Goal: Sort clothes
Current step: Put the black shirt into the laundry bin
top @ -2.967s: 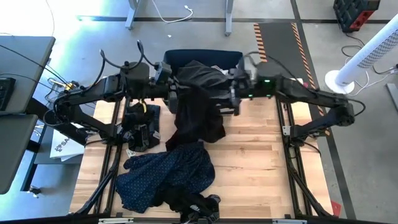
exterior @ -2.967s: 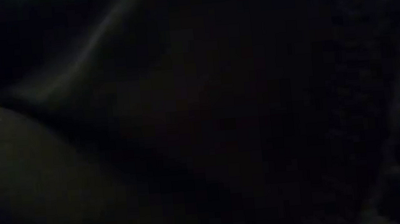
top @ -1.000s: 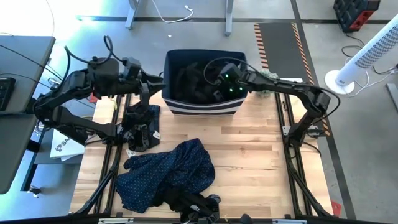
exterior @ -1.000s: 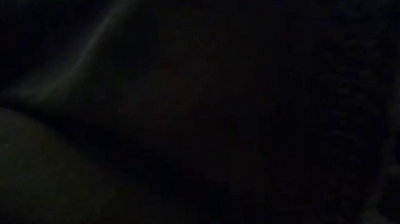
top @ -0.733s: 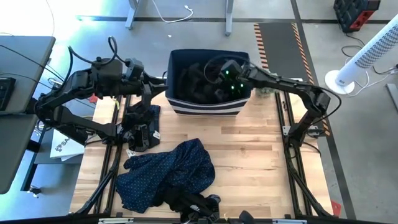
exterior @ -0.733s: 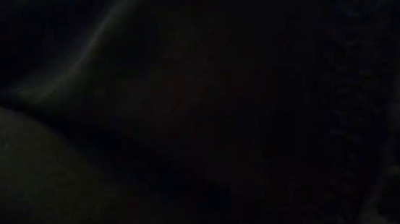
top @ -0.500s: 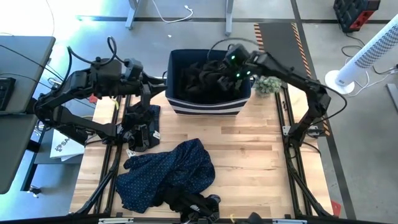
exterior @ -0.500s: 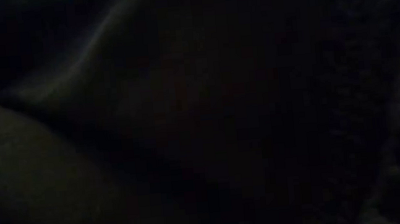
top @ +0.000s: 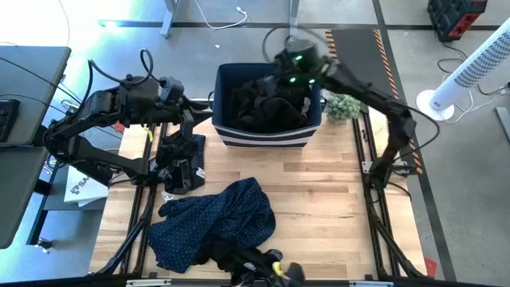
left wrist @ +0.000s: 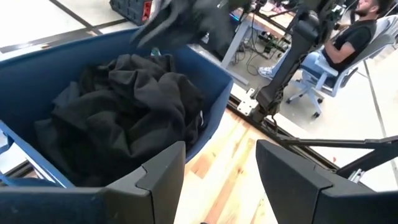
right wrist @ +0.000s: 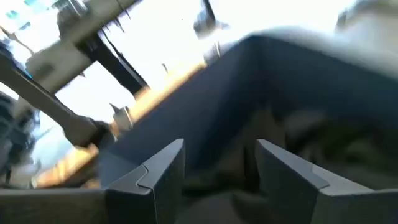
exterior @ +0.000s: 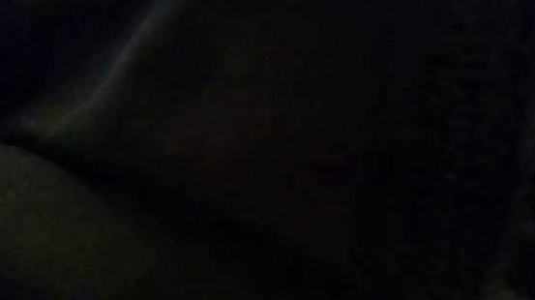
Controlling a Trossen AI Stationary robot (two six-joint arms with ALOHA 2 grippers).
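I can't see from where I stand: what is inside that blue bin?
The blue bin holds a crumpled heap of black clothes, also shown in the left wrist view. Whatever lies beneath that heap, and the bin's floor, is covered.

low view all dark, nothing to make out, right wrist view smeared, navy bin (right wrist: 249,106) wall fuzzy, right gripper (top: 293,65) a blur up top, speckled navy cloth (top: 209,223) hides black clothes (top: 247,259) partly, person (left wrist: 354,34) cut off by edge

Black clothes (top: 267,102), navy bin (top: 265,136) with white stripe, speckled navy garment (top: 213,224)
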